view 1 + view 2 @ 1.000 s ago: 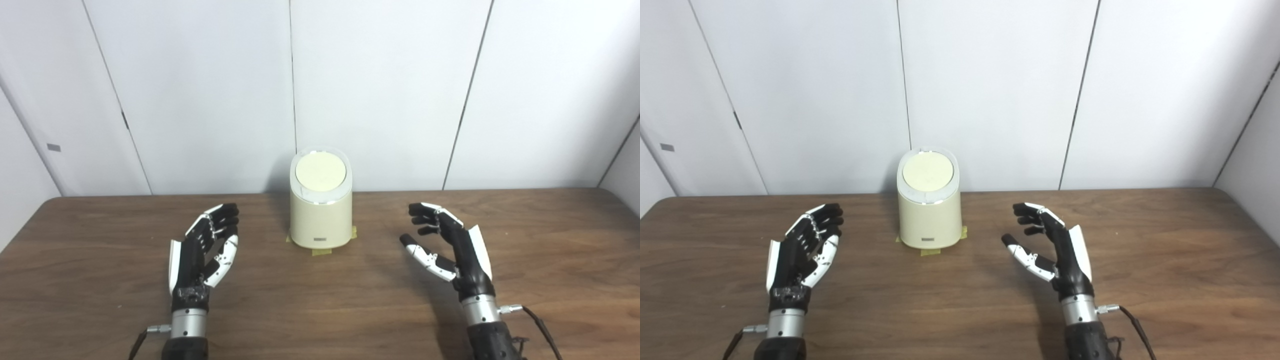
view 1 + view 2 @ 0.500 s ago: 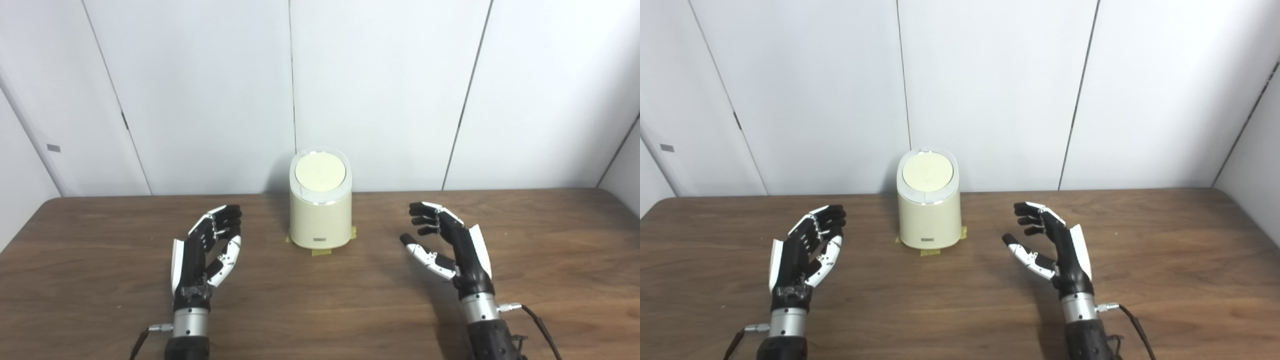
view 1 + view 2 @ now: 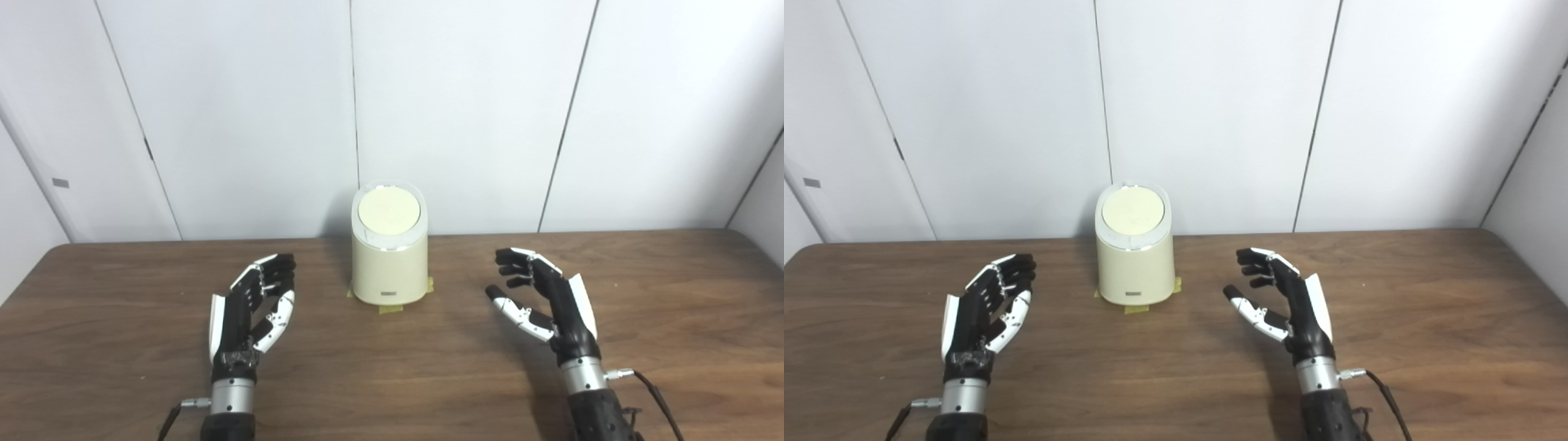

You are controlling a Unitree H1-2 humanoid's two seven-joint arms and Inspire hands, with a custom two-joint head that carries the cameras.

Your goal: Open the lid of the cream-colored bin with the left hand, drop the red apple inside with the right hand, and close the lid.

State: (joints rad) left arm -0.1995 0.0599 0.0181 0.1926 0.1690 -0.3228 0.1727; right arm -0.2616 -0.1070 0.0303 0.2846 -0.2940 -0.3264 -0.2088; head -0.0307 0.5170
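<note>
the left hand (image 3: 248,309) and right hand (image 3: 551,300) are held empty with fingers curled, either side of the cream-colored bin (image 3: 389,263) on the bench (image 3: 392,367). its lid (image 3: 389,211) is seen closed; no red apple is visible, so nothing appears begun.

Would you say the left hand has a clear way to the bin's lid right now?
Probably yes: the left hand is only part shut, and only bare table lies between it and the bin, whose lid is shut and uncovered.
</note>
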